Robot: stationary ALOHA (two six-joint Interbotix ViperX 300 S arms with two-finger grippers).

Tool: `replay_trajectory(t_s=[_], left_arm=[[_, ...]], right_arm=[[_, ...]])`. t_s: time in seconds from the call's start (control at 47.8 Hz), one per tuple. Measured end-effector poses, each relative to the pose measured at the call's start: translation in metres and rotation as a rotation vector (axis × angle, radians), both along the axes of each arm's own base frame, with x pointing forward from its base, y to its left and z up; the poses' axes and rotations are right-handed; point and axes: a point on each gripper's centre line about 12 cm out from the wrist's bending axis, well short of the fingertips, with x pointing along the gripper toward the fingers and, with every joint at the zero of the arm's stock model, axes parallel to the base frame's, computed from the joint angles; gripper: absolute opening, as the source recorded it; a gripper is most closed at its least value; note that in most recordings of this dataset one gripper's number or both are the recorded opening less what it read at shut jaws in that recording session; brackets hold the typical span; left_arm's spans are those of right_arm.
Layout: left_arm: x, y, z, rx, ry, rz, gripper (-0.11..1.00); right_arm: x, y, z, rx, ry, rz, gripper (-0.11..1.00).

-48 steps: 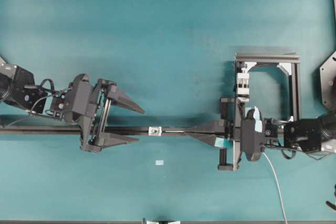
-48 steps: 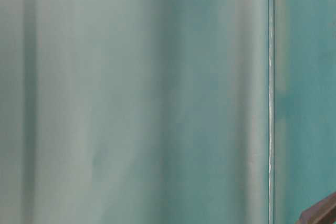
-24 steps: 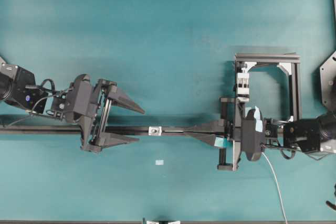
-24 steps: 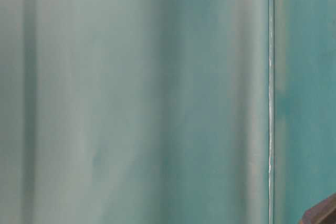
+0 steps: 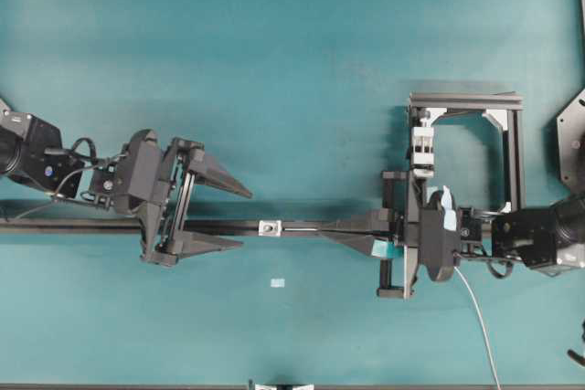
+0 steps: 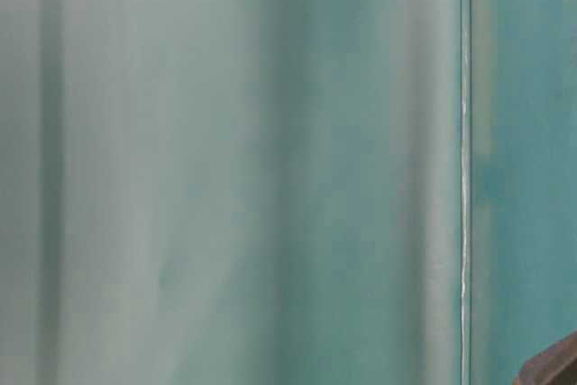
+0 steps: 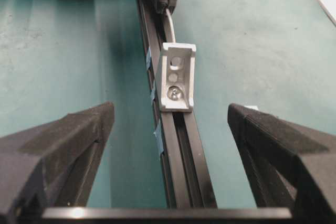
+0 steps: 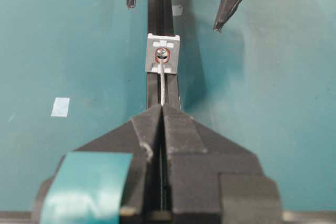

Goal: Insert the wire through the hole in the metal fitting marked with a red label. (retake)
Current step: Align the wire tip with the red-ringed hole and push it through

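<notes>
Two arms meet over the teal counter (image 5: 292, 61) as we look down from overhead, one from each side, along a long black rail (image 5: 228, 226) that runs left to right. At the upper right we see a dark square frame (image 5: 466, 148) with a white clip block (image 5: 422, 148) on its left post.

We find the left gripper (image 5: 233, 218) released, its two dark fingers (image 7: 63, 145) spread wide on either side of the rail and touching nothing. The right gripper (image 5: 334, 228) is clenched on the wire (image 8: 163, 85); its jaws are pressed together with the thin silvery strand coming out of their tip.

Between the two grippers the metal fitting (image 5: 270, 226) sits on the rail, a small silvery bracket fixed there by a screw. In the right wrist view we see the wire run straight along the rail up to the hole (image 8: 163, 55), which is ringed in red; its end lies at the opening, but we cannot tell whether it has entered. A small pale tape patch (image 5: 278, 282) lies on the counter just below the rail, apart from everything.

The table-level view gives us only blurred teal.
</notes>
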Motion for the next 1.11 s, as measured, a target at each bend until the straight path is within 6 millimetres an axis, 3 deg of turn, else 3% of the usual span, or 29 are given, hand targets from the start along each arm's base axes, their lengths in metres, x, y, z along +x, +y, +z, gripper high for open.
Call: replay_trajectory(t_s=[0.837,1.109], left_arm=[[0.002,0.000,0.000,-0.001,0.005,0.002,0.54],[0.003,0.000,0.000,-0.001,0.003,0.000,0.54]], right_arm=[[0.009,-0.001,-0.005,-0.001,-0.001,-0.016,0.02],[0.021,-0.002,-0.009,0.000,-0.009,-0.033,0.02]])
